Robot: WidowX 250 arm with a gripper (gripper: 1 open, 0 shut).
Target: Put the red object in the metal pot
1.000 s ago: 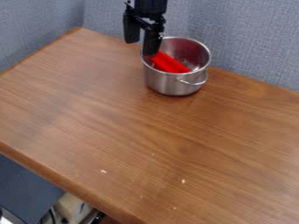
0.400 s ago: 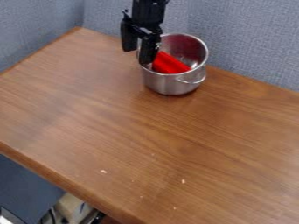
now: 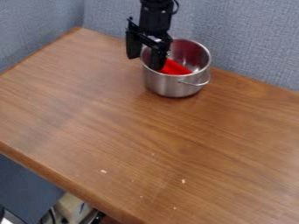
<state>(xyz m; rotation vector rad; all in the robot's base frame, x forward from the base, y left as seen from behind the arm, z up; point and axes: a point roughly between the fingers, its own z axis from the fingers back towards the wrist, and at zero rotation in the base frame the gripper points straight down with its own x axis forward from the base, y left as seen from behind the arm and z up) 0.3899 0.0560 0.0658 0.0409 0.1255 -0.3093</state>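
Note:
The metal pot [image 3: 179,72] stands on the far side of the wooden table, shiny and round, with a thin handle at its right rim. Inside it lies the red object [image 3: 177,66], resting on the pot's bottom and partly hidden by the near wall. My black gripper [image 3: 146,45] hangs at the pot's left rim, one finger reaching down inside the pot. Its fingers stand apart with the pot's left rim between them, so it is open. It does not touch the red object.
The wooden table [image 3: 117,131] stretches toward the front and left. A grey-blue wall [image 3: 70,17] rises close behind the pot and the arm. The table's front edge drops off at the lower left.
The gripper has shifted slightly down and to the right along the pot's left rim. The red object lies in the pot much as before, more hidden by the gripper.

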